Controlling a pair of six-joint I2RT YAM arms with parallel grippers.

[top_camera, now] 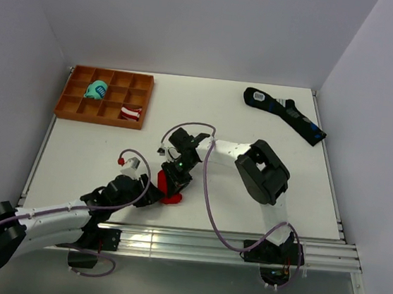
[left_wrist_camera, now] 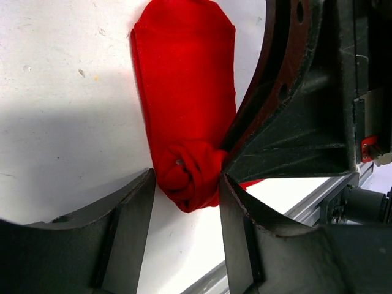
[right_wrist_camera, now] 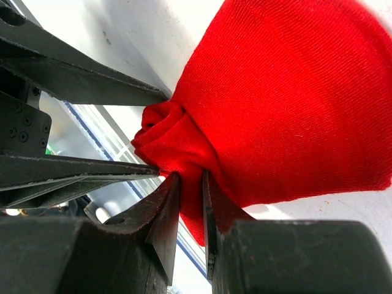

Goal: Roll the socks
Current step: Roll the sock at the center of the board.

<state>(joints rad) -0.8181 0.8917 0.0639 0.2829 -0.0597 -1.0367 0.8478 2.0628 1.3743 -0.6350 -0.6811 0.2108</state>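
Reaching low across the desk point(top_camera: 256, 125) from the near-left corner, the left arm point(top_camera: 54, 216) meets the right arm point(top_camera: 264, 172), which folds back on itself toward the near edge. There the left fingers point(left_wrist_camera: 131, 233) clasp the rolled end of the socks point(left_wrist_camera: 184, 92), and the right fingers point(right_wrist_camera: 162, 226) pinch a fold just beside it. From above, both wrists cover most of the red fabric.
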